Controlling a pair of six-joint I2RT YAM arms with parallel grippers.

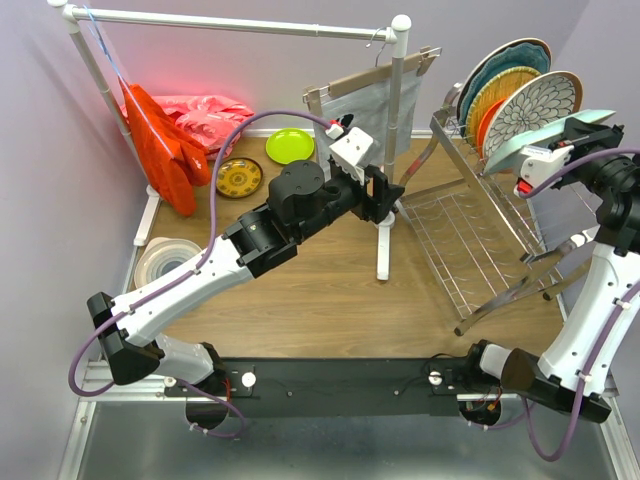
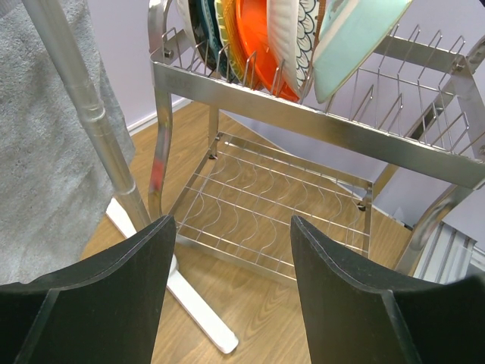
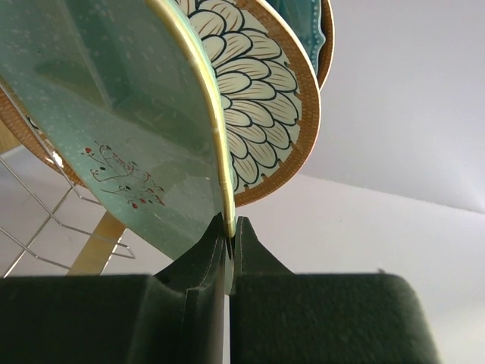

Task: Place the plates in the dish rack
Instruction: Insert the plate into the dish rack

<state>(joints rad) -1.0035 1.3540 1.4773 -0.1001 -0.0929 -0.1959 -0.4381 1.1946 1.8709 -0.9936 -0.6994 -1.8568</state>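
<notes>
Our right tool [image 3: 229,235] is pinched shut on the upper rim of the tray [image 3: 114,114], which slopes down from the fingertips and leans over the upper tier of the rack [image 2: 318,125], just in front of the floral plate [image 3: 258,98]. To do this step well, we judge we should ease the tray's lower edge down between two free tines [image 2: 364,98], keep it parallel to the floral plate so the rims do not knock, and let go only once the tines bear it. Our left tool [image 2: 231,235] hangs with its jaws wide and nothing between them, the rack straight ahead of it. The right wrist view shows the pinch closely but hides the tines; the left wrist view shows them under the tray's corner, though we cannot tell whether it is seated. Only the top view shows the green plate [image 1: 290,146], patterned plate [image 1: 239,178] and white plate [image 1: 165,262] on the counter [image 1: 330,300], behind the left tool, not yet loaded
</notes>
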